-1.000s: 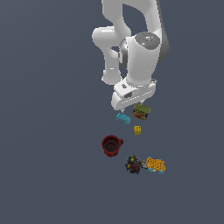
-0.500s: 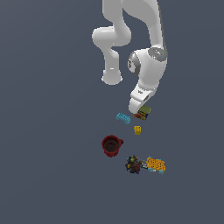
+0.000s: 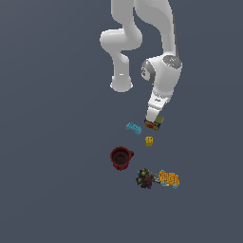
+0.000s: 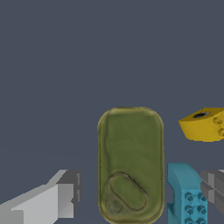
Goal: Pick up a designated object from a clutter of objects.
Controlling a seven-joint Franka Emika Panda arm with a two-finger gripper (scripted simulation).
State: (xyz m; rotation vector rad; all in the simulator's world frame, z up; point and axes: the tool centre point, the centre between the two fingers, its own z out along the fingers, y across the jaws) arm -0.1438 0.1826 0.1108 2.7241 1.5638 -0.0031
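The designated object is a squat can with an olive-green top (image 4: pixel 130 164). In the exterior view the can (image 3: pixel 155 124) stands at the far end of the clutter of objects, right under my hand. My gripper (image 3: pixel 153 119) hangs just above it and is open. In the wrist view the gripper (image 4: pixel 140 188) straddles the can, with one grey finger (image 4: pixel 66 191) on one side and the other finger (image 4: pixel 213 184) on the opposite side. The cyan brick (image 4: pixel 186 197) lies between the can and that second finger. Nothing is gripped.
A cyan brick (image 3: pixel 133 127) lies to the exterior view's left of the can, and a tiny yellow block (image 3: pixel 149 141) just in front of it, also in the wrist view (image 4: pixel 204 124). Nearer the camera are a dark red mug (image 3: pixel 121 157), a dark multicoloured lump (image 3: pixel 145 179) and an orange-yellow brick (image 3: pixel 169 178).
The wrist has turned and the hand has come down towards the exterior view's right, ending just above the can. The objects have not moved.
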